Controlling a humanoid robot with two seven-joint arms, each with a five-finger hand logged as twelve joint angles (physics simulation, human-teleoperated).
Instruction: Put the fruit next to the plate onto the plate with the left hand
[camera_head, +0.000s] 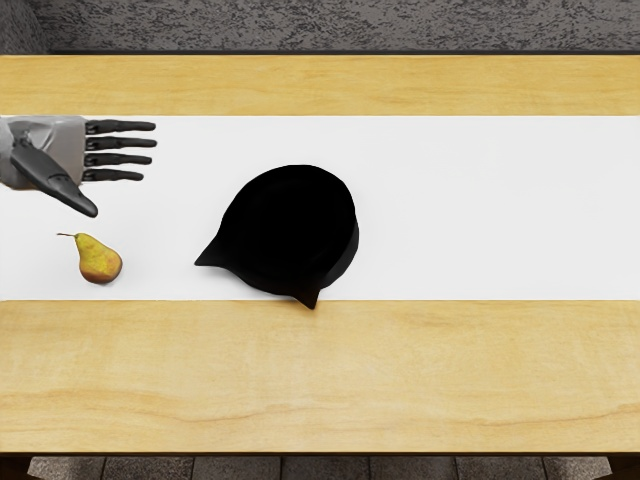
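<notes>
In my head view, the black plate lies on the white strip that runs across the wooden table. The plate renders so dark that I cannot make out its rim; only two pointed corners show on its near side. The pear sits well to the left of the plate, on the same strip and clear of it, with its stem at the end away from the plate. My left hand is left of the plate too, on the far side of the pear and not touching it. Its fingers are stretched straight toward the plate's side, the thumb slants down toward the pear, and the hand holds nothing.
</notes>
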